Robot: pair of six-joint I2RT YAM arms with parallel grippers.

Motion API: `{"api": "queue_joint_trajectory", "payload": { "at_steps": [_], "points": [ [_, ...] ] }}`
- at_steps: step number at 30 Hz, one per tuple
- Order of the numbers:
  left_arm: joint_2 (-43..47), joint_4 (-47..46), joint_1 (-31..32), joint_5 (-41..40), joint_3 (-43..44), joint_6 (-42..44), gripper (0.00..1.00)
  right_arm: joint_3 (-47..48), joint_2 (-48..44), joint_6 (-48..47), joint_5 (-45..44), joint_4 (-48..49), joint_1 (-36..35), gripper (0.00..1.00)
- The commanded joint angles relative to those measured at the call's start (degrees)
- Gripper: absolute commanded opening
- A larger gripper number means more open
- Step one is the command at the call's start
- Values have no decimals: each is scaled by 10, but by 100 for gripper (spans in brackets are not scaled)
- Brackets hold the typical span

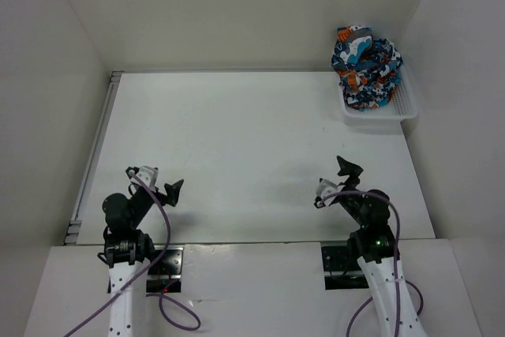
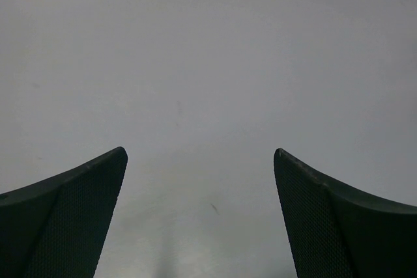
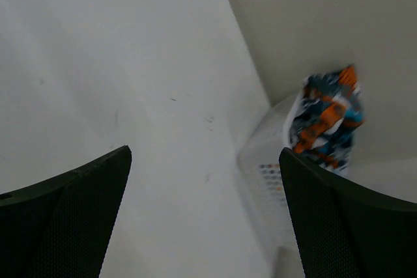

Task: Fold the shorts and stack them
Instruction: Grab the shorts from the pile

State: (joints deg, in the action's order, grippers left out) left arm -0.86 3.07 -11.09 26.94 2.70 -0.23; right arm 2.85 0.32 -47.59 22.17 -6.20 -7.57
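Top external view: opening step, nothing folded yet. Spread wide and empty: left gripper (image 1: 158, 182), right gripper (image 1: 335, 181). Bunched in a white basket (image 1: 406, 110), well ahead and right of the right gripper: the shorts (image 1: 365, 67). Next, likely: reach forward-right, pinch fabric, lift out onto the table (image 1: 237, 140).

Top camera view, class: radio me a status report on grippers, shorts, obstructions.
Left gripper open, empty. Right gripper open, empty. Crumpled teal-orange-navy print fabric shorts heaped in white plastic basket, far right corner. Nothing in the way on white table.
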Motion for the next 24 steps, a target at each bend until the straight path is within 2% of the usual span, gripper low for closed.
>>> {"api": "queue_joint_trajectory", "payload": {
  "at_steps": [1,3,5,6,9,12,15,16,18,19,20,21,22,23,24],
  "points": [
    [24,213,2,258,51,2,100,1,-5,-521,79,-51,-4,99],
    [24,178,2,254,40,2,100,-11,-5,-556,61,6,-4,99],
    [24,65,2,249,26,2,100,-11,-5,-556,80,90,-4,99],
    [24,-26,2,249,7,2,100,-1,-5,-537,96,115,-4,99],
    [19,-134,2,270,10,2,100,36,-5,-494,160,182,-4,99],
    [-17,-148,8,269,57,2,100,107,49,-447,159,160,-4,99],
    [-109,-121,13,238,118,2,100,197,185,-428,108,99,-10,99],
    [-167,-101,19,227,139,2,100,222,257,-364,93,87,-10,99],
    [-232,-78,27,176,205,2,100,296,333,-280,32,73,-16,99],
    [-310,-78,40,152,233,2,100,351,414,-219,-1,85,-24,99],
    [-356,-68,47,126,268,2,100,384,459,-70,-89,96,-31,99],
    [-404,-42,56,93,310,2,100,422,507,-3,-138,88,-38,99],
    [-512,-18,73,19,411,2,100,511,558,48,-177,61,-39,99],
    [-569,40,80,-13,466,2,100,558,664,142,-235,31,-39,99],
    [-624,74,80,-36,520,2,100,604,715,189,-261,-32,-39,99]
  ]
}}
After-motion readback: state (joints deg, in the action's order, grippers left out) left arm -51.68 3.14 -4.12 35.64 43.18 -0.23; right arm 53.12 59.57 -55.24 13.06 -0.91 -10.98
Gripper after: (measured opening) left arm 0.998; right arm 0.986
